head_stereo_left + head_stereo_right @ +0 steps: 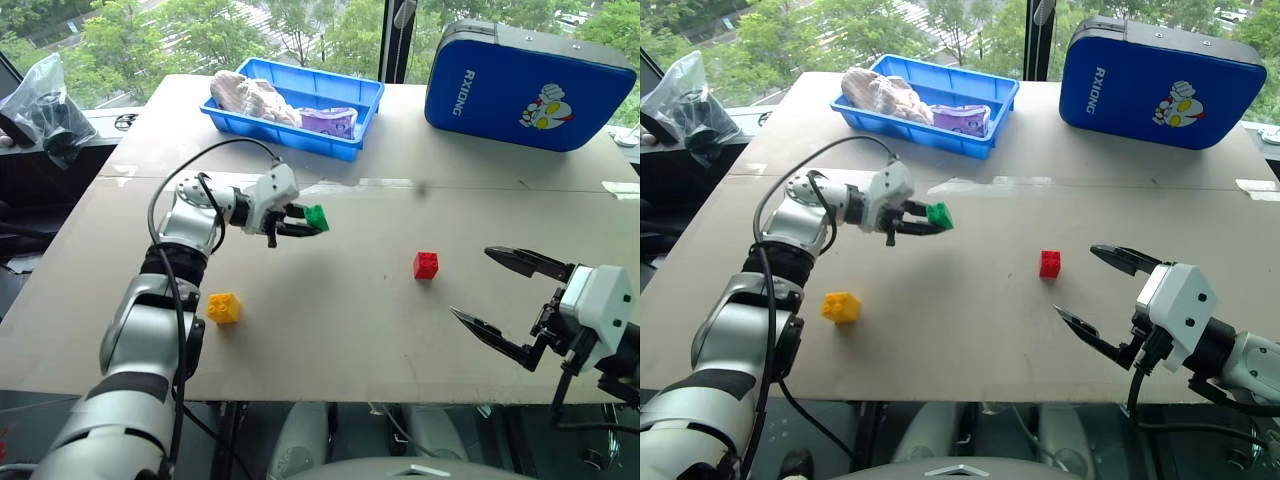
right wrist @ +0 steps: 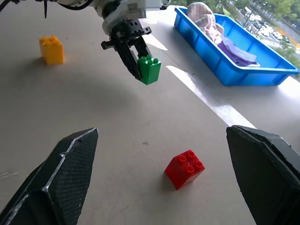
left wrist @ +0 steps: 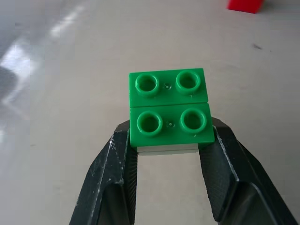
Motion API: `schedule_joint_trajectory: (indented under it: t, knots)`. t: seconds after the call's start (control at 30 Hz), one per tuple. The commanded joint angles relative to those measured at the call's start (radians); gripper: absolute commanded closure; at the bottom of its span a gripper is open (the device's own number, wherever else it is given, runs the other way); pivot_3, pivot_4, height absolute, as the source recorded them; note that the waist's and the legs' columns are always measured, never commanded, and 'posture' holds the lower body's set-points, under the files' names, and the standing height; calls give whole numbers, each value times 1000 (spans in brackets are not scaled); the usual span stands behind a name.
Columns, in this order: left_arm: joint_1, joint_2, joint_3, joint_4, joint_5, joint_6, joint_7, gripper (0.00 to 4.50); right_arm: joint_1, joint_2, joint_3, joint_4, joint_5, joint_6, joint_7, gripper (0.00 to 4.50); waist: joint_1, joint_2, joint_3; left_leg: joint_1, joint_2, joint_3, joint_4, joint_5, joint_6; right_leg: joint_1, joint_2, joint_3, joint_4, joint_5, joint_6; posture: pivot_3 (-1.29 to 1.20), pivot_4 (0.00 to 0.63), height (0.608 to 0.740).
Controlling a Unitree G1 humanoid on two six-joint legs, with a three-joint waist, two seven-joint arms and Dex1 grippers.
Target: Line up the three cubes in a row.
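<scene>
Now, from my remote station, I see the left gripper (image 1: 318,222) clenched on the green cube (image 1: 317,217), which it holds in the air above the table (image 1: 330,330), with the fingers pointing toward the robot's right. The left wrist view gives me what the head views cannot: the four round studs of the green cube face the camera, and the two black fingers (image 3: 115,164) press on its two opposite sides, near its lower edge. The right wrist view adds the height; there I see the green cube lifted clear of the surface. The red cube (image 1: 426,265) stands on the table near the middle, well apart from the green one and a little to its right. The yellow cube (image 1: 224,308) rests on the table near the left arm, closer to the front edge. The right gripper (image 1: 500,300) hangs near the front right corner of the table with its jaws spread wide and nothing between them. At the far edge stand a blue tray (image 1: 365,105) with crumpled things inside and a blue case (image 1: 480,90).
</scene>
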Motion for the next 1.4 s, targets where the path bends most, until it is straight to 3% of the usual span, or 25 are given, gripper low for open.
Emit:
schedule_joint_trajectory:
  t: [0.03,0.4,1.0,1.07,1.23,1.4]
  knots:
    - [16,-22,-29,-186,-7,85,12,3230,43,-17,-61,-15,27,-29,41,0,0,0,0,0,0,0,0,0,0,0,0,0,0,0,0,0,150,740]
    - [39,-32,-141,-340,59,226,37,3230,150,-16,-105,18,-21,-88,98,0,-1,1,-1,1,0,0,1,0,0,0,1,1,1,-2,3,0,150,740]
    - [43,-23,-175,-290,89,163,30,3230,147,-10,-73,5,-20,-89,63,0,-1,1,-1,1,0,0,1,0,0,0,1,1,1,-2,3,0,150,740]
    - [39,-26,-179,-277,99,145,36,2185,150,-11,-76,2,-19,-85,57,0,-1,1,-1,1,0,0,1,0,0,0,1,1,1,-2,3,0,150,740]
    - [42,-31,-161,-290,84,147,31,73,157,-14,-80,-7,-10,-77,49,0,-1,1,-1,1,0,0,1,0,0,0,1,1,1,-2,3,0,150,740]
    - [78,90,-77,-438,12,297,-17,73,158,-20,-80,-8,-3,-76,53,0,-6,1,-1,1,1,0,1,0,0,0,1,1,1,-2,3,0,150,740]
